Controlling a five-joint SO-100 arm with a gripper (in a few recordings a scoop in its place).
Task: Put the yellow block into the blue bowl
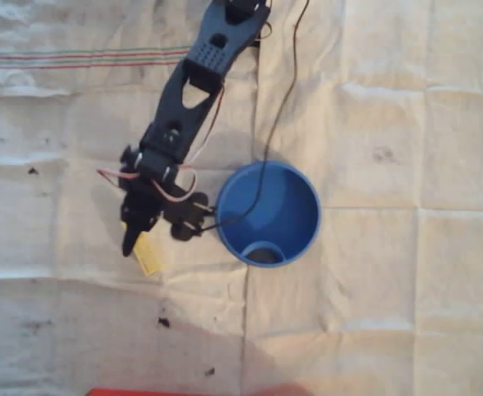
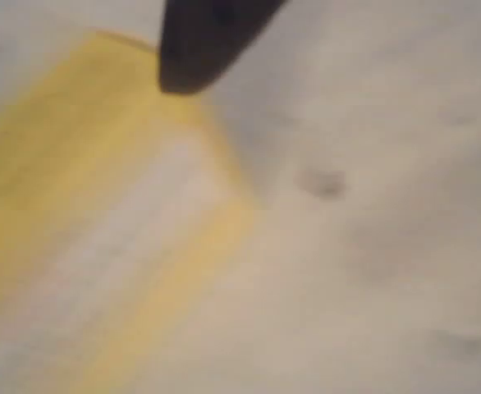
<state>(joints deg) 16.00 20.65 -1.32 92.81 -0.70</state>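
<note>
In the overhead view the black arm reaches down from the top edge, and my gripper (image 1: 134,241) hangs low over the cloth left of the blue bowl (image 1: 295,216). The bowl stands upright and about a hand's width from the gripper. The yellow block (image 1: 148,254) lies flat on the cloth, its upper end tucked under the gripper. In the wrist view the yellow block (image 2: 101,230) is a large blur at the left, with one dark fingertip (image 2: 193,53) over its top corner. The frames do not show how far apart the jaws stand.
A creased white cloth (image 1: 390,124) covers the table, with red and green stripes (image 1: 77,58) at the upper left. A thin black cable (image 1: 284,99) runs from the top edge down over the bowl's rim. A red object (image 1: 143,392) shows at the bottom edge.
</note>
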